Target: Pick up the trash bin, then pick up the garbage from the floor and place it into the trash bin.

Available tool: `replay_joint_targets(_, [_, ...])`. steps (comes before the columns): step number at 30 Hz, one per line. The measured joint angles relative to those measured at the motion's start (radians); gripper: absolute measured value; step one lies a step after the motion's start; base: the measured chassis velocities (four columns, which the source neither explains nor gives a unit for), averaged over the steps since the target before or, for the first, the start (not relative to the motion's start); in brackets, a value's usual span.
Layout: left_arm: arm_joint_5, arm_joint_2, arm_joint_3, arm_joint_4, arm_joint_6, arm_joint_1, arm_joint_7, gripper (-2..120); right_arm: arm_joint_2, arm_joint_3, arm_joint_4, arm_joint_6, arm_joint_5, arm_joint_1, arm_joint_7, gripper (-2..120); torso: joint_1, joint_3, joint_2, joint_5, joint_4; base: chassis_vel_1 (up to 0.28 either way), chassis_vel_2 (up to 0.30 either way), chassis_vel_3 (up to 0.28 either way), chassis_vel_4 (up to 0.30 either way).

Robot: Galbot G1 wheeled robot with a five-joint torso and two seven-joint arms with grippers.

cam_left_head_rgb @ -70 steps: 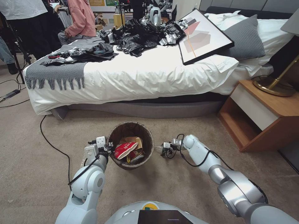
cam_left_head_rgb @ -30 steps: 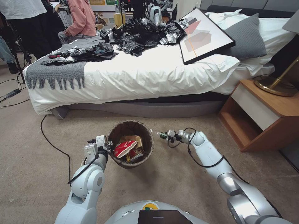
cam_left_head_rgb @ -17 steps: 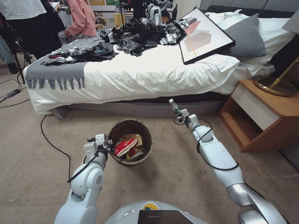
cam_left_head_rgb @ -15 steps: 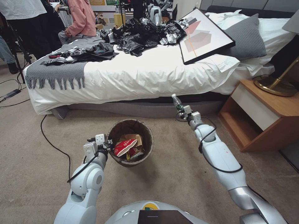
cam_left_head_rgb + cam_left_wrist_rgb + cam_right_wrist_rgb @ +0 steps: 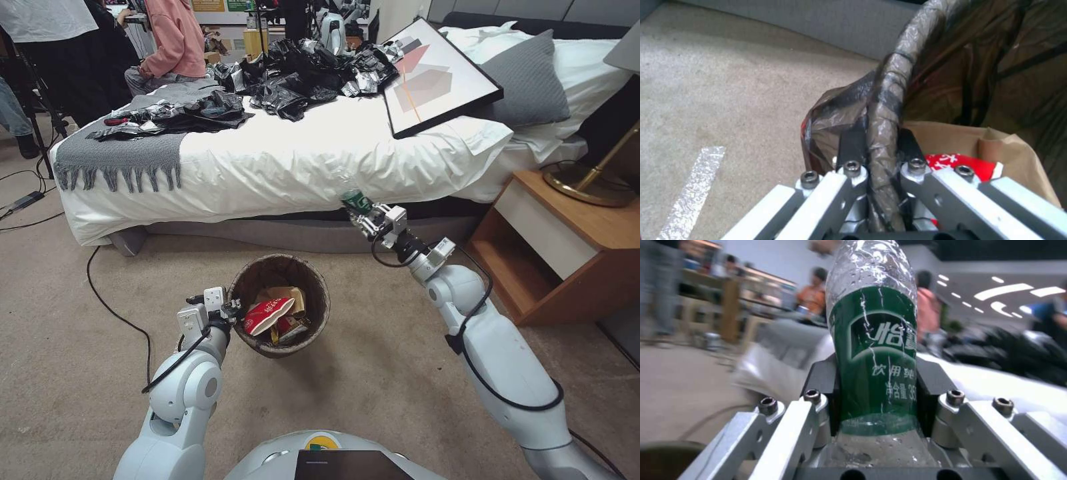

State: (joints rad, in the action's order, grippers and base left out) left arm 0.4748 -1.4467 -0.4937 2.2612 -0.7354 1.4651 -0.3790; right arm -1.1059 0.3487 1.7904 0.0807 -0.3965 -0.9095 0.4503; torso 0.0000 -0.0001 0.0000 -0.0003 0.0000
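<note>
a: where was the bin, and how was it held?

b: it was held above the carpet in front of the bed. the left gripper had its jaws clamped on the rim, one finger inside and one outside, with the brown bag pressed between them. i think this grip kept the opening facing up and steady for the drop.

a: and the right gripper?

b: it was raised above the floor, beyond the bin and to its right, near the edge of the bed. its jaws were closed on the bottle, around the green label, so the bottle pointed away from the wrist.

a: could you read something on it?

b: only partly. white chinese characters on the label, among them "饮用", and a number starting with "35". a red and white packet and brown paper lay in the bin; the packet had white marks, not readable.
</note>
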Motion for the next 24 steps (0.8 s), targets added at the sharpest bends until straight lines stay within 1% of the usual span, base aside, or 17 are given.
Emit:
replay_joint_targets(3, [-0.001,0.000,0.001,0.004,0.000,0.004,0.000,2,0.026,-0.020,0.084,0.011,-0.043,-0.013,0.091,28,0.000,0.000,0.000,0.0001,0.0001,0.000,0.000,0.000,0.000])
replay_joint_targets(6, [-0.001,0.000,0.001,0.006,0.000,0.006,0.000,2,0.038,-0.030,0.109,0.011,-0.057,-0.014,0.122,28,0.000,0.000,0.000,0.0001,0.0001,0.000,0.000,0.000,0.000])
replay_joint_targets(7, [-0.002,0.000,0.002,0.007,0.000,0.007,0.000,2,0.053,-0.044,0.136,0.011,-0.070,-0.014,0.160,28,0.000,0.000,0.000,0.0001,0.0000,0.000,0.000,0.000,0.000])
replay_joint_targets(9, [-0.004,-0.002,0.004,0.009,0.000,0.009,0.000,2,0.074,-0.068,0.166,0.011,-0.085,-0.011,0.203,28,0.000,0.000,0.000,0.0002,0.0000,0.000,0.000,0.000,0.000])
replay_joint_targets(10, [-0.004,-0.002,0.004,0.009,0.000,0.009,0.000,2,0.074,-0.068,0.166,0.011,-0.085,-0.011,0.203,28,0.000,0.000,0.000,0.0002,0.0000,0.000,0.000,0.000,0.000])
replay_joint_targets(12, [-0.007,-0.003,0.008,0.011,0.000,0.010,-0.001,2,0.095,-0.099,0.174,0.004,-0.089,0.005,0.248,28,0.000,0.000,0.000,0.0003,0.0000,0.000,0.000,0.000,0.000])
replay_joint_targets(13, [-0.007,-0.003,0.008,0.011,0.000,0.010,-0.001,2,0.095,-0.099,0.174,0.004,-0.089,0.005,0.248,28,0.000,0.000,0.000,0.0003,0.0000,0.000,0.000,0.000,0.000])
replay_joint_targets(15, [-0.013,-0.006,0.016,0.013,0.000,0.015,-0.001,2,0.115,-0.153,0.144,0.000,-0.078,0.036,0.284,28,0.000,0.000,0.000,0.0003,-0.0001,0.000,0.000,0.000,0.000])
replay_joint_targets(16, [-0.013,-0.006,0.016,0.013,0.000,0.015,-0.001,2,0.115,-0.153,0.144,0.000,-0.078,0.036,0.284,28,0.000,0.000,0.000,0.0003,-0.0001,0.000,0.000,0.000,0.000])
replay_joint_targets(17, [-0.016,-0.007,0.017,0.014,0.000,0.017,-0.001,2,0.118,-0.190,0.118,0.000,-0.063,0.056,0.292,28,0.000,0.000,0.000,0.0002,0.0000,0.000,0.000,0.000,0.000])
replay_joint_targets(18, [-0.017,-0.008,0.018,0.015,0.000,0.018,-0.001,2,0.116,-0.231,0.084,0.001,-0.029,0.080,0.306,28,0.000,0.000,0.000,0.0002,0.0001,0.000,0.000,0.000,0.000])
replay_joint_targets(19, [-0.017,-0.008,0.018,0.015,0.000,0.018,-0.001,2,0.116,-0.231,0.084,0.001,-0.029,0.080,0.306,28,0.000,0.000,0.000,0.0002,0.0001,0.000,0.000,0.000,0.000])
replay_joint_targets(20, [-0.017,-0.008,0.018,0.016,0.000,0.018,-0.001,2,0.111,-0.252,0.065,0.003,-0.005,0.091,0.315,28,0.000,0.000,0.000,0.0001,0.0000,0.000,0.000,0.000,0.000])
replay_joint_targets(21, [-0.017,-0.007,0.018,0.017,0.000,0.019,-0.001,2,0.100,-0.291,0.028,0.011,0.042,0.109,0.329,28,0.000,0.000,0.000,0.0002,0.0001,0.000,0.000,0.000,0.000])
replay_joint_targets(24, [-0.017,-0.007,0.018,0.018,0.000,0.020,-0.001,2,0.088,-0.322,-0.001,0.017,0.082,0.120,0.336,28,0.000,0.000,0.000,0.0002,0.0001,0.000,0.000,0.000,0.000])
